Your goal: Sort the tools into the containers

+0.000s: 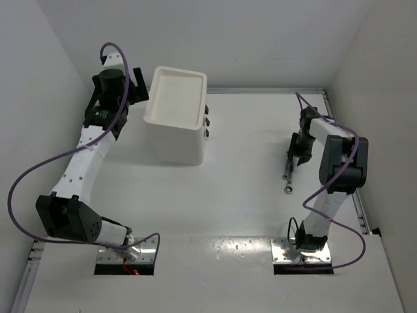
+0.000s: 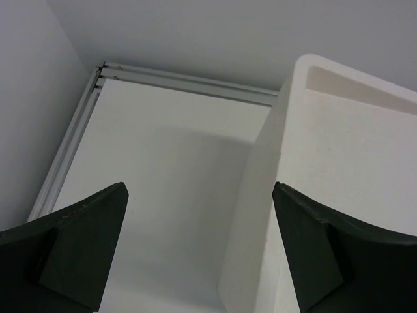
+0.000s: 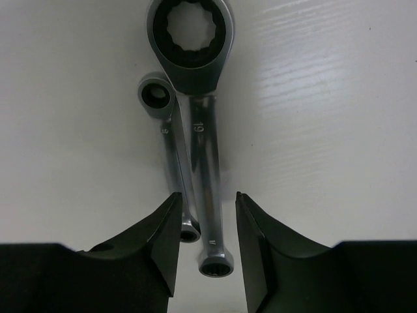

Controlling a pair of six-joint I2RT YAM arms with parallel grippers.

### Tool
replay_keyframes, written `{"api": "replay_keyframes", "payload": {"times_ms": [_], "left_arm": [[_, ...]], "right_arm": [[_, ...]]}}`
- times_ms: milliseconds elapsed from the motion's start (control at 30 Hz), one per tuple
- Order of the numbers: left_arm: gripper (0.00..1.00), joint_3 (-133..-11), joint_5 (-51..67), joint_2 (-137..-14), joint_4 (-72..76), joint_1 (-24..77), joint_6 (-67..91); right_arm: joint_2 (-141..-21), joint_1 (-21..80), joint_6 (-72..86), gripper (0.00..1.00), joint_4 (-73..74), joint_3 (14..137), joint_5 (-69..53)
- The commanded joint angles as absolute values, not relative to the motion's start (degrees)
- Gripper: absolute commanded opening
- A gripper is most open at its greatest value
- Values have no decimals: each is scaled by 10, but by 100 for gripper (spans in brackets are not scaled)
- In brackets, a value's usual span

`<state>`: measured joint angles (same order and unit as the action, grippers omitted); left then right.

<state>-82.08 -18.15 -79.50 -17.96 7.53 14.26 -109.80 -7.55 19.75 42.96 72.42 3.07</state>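
On the right side of the table (image 1: 247, 130), two silver wrenches lie side by side, their shafts touching or nearly so: a large wrench (image 3: 203, 130) stamped 19, and a small wrench (image 3: 168, 130) just beside it, both ring heads pointing away from the wrist camera; the right gripper (image 3: 207, 195) is down over them, its jaws drawn in to a narrow gap that straddles both shafts; one finger (image 3: 163, 241) is right beside the end of the small wrench, while a sliver of table shows between the large wrench and the other finger (image 3: 260, 254), and I cannot tell whether the jaws actually clamp the pair; from above, the right gripper (image 1: 296, 156) sits at the far end of the wrenches, which rest flat on the table

At the back left stands the white container (image 1: 174, 124), with its shallow tray top (image 1: 176, 91) and dark red-brown knobs (image 1: 206, 120) on the side facing right; the left gripper (image 1: 133, 85) hangs at the container's far left edge with its jaws spread wide and nothing between them; in its wrist view one finger (image 2: 313, 254) is over the container (image 2: 339, 163), the other (image 2: 85, 248) over bare table
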Motion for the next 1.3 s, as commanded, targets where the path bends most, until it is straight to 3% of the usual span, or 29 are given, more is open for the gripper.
{"api": "replay_keyframes", "payload": {"times_ms": [0, 867, 1067, 1200, 1267], "left_arm": [[100, -829, -173, -805, -173, 64, 151], [100, -846, -173, -827, -178, 64, 156], [100, -846, -173, -832, -178, 64, 156], [100, -846, -173, -832, -178, 64, 156], [100, -846, -173, -832, -178, 64, 156]], "right_arm": [[-1110, -77, 207, 39, 424, 749, 44], [-1133, -83, 214, 36, 448, 679, 25], [-1138, -88, 214, 28, 448, 679, 18], [-1138, -88, 214, 0, 448, 685, 0], [-1138, -88, 214, 0, 448, 692, -14]]}}
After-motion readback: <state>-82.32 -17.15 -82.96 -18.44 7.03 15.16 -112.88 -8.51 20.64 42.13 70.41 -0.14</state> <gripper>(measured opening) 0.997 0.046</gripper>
